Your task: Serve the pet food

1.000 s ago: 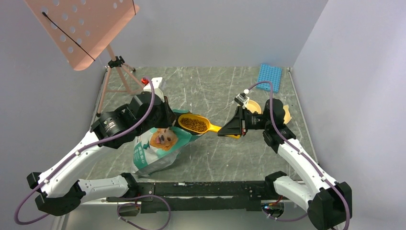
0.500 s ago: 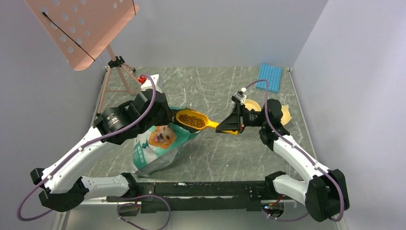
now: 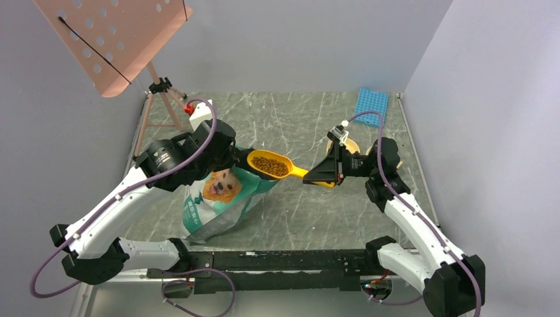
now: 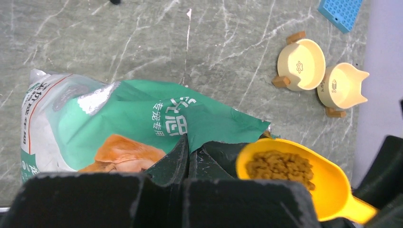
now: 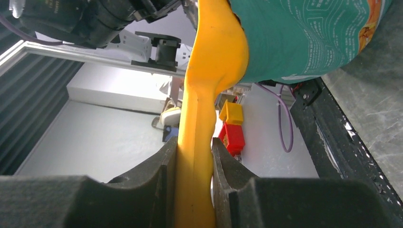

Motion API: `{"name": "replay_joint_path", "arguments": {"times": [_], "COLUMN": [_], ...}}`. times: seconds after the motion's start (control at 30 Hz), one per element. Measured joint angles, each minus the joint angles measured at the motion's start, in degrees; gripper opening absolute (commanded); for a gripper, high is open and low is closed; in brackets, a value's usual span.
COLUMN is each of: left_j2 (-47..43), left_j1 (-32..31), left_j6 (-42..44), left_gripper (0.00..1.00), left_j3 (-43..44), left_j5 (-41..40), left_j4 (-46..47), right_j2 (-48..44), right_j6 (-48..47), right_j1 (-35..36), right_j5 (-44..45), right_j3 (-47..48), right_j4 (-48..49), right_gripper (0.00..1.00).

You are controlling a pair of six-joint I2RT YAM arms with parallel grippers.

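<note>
Scoop (image 4: 335,192) drifted slightly right, clear of the bag (image 4: 142,116); left arm shifted slightly. Right jaws clamp its handle, bowl kept level so pet food (image 4: 279,165) stays heaped inside. Left jaws pinched shut on bag rim, propping it upright. Bowls (image 4: 301,64) wait across tabletop (image 4: 142,42).

- The left arm (image 3: 125,198) reaches forward and inward from its base, with the elbow raised and the wrist angled down.
- The left gripper (image 4: 184,183) has its jaws fully closed, pinching the top edge of the bag (image 4: 142,114).
- The right arm (image 3: 409,218) extends forward from its base, with the forearm turned inward toward the table centre.
- The right gripper (image 5: 195,152) points left, roughly level, with both fingers (image 5: 159,175) pressed against the handle of the scoop (image 5: 211,66).
</note>
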Motion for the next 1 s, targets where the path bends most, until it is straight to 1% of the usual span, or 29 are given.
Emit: {"name": "replay_joint_path", "arguments": {"times": [0.13, 0.27, 0.4, 0.57, 0.63, 0.77, 1.0], "left_j2": [0.2, -1.2, -2.5, -4.9, -5.7, -7.2, -8.5], "left_j1": [1.0, 3.6, 6.6, 8.0, 8.2, 8.6, 8.7], "left_j6": [-0.3, 1.9, 5.4, 10.3, 12.1, 14.1, 17.1], "left_gripper": [0.00, 0.00, 0.00, 0.00, 0.00, 0.00, 0.00], "left_j3": [-0.1, -1.9, -2.6, -3.8, -3.8, -3.8, -3.8], "left_j5": [-1.0, -0.5, 1.6, 5.5, 7.5, 12.0, 19.4], "left_j4": [-0.2, 1.2, 1.9, 3.6, 3.8, 4.0, 4.0], "right_j2": [-2.9, -5.2, -6.4, -7.0, -6.7, -5.9, -4.7], "right_j6": [-1.1, -1.5, -3.8, -6.8, -8.2, -9.4, -11.0], "right_j1": [-1.5, -2.3, -3.9, -8.0, -10.3, -17.7, -31.3], "right_j5": [1.1, 2.6, 4.3, 7.5, 9.0, 12.0, 13.0], "right_j3": [2.0, 3.9, 7.8, 10.4, 10.5, 9.1, -1.3], "right_j4": [-4.5, -8.6, -15.1, -20.2, -21.7, -22.2, -18.3], "right_gripper": [0.00, 0.00, 0.00, 0.00, 0.00, 0.00, 0.00]}}
